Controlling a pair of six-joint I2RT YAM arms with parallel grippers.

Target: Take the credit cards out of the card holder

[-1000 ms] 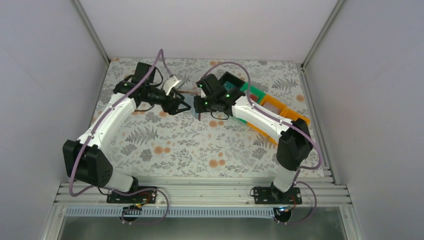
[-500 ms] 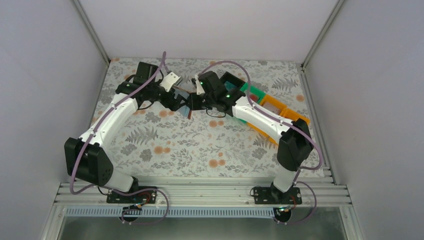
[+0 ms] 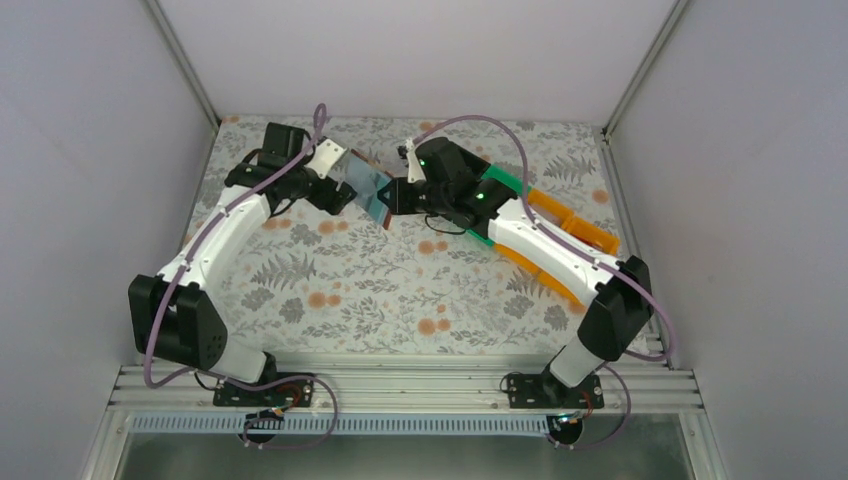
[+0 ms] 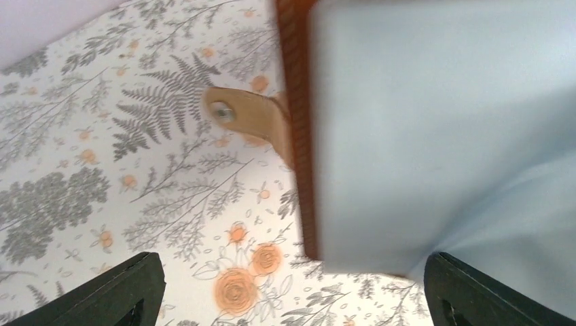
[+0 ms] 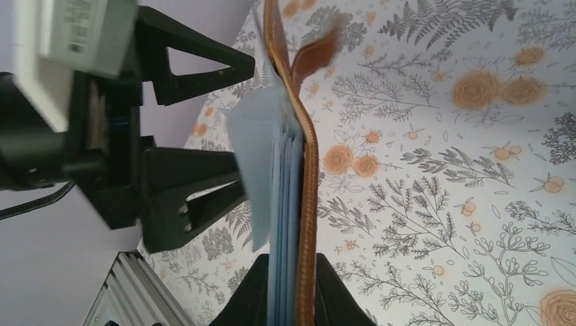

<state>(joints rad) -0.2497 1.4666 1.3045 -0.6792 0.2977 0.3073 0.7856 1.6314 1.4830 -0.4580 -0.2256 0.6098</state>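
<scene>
wallet [image 3: 372, 190] hung above surface [image 3: 400, 290], near bins [image 3: 575, 225] | right tool [image 5: 289, 295] clamped on its brown edge | left tool [image 4: 293, 272] spread wide, holding nothing | judged floppy; cards thin, slick: pinch an exposed edge

The card holder [image 4: 435, 129] is blurred and cut off at the left wrist view's top and right edges
</scene>
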